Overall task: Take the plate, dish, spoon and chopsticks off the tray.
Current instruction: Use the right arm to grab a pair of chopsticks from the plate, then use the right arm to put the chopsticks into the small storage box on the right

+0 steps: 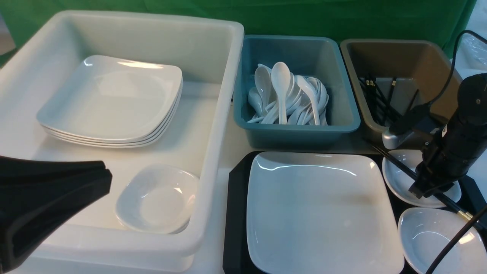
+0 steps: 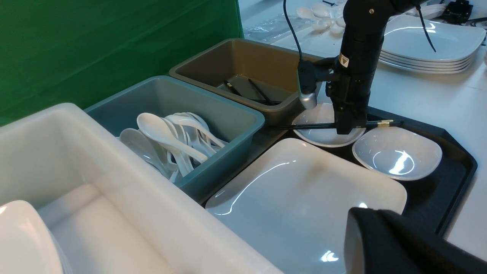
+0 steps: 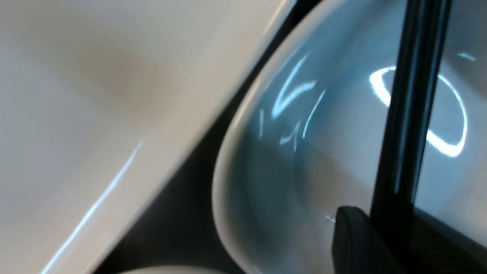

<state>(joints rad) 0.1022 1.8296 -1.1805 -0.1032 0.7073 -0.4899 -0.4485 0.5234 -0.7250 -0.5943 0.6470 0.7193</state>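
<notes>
The black tray (image 1: 236, 213) carries the large white plate (image 1: 323, 209) and two small dishes, one farther (image 1: 399, 179) and one nearer (image 1: 426, 236). The black chopsticks (image 1: 392, 160) lie slanted across the farther dish (image 2: 319, 137), gold band (image 2: 384, 123) outward. My right gripper (image 1: 422, 192) points down and is shut on the chopsticks (image 3: 411, 114) over that dish (image 3: 323, 160). My left gripper (image 1: 104, 173) is shut and empty, hovering over the white tub's near edge. No spoon shows on the tray.
A big white tub (image 1: 224, 114) on the left holds stacked plates (image 1: 110, 102) and a small dish (image 1: 156, 199). A teal bin (image 1: 296, 131) holds several white spoons. A brown bin (image 1: 380, 49) holds black chopsticks. More plates (image 2: 430, 42) sit beyond the tray.
</notes>
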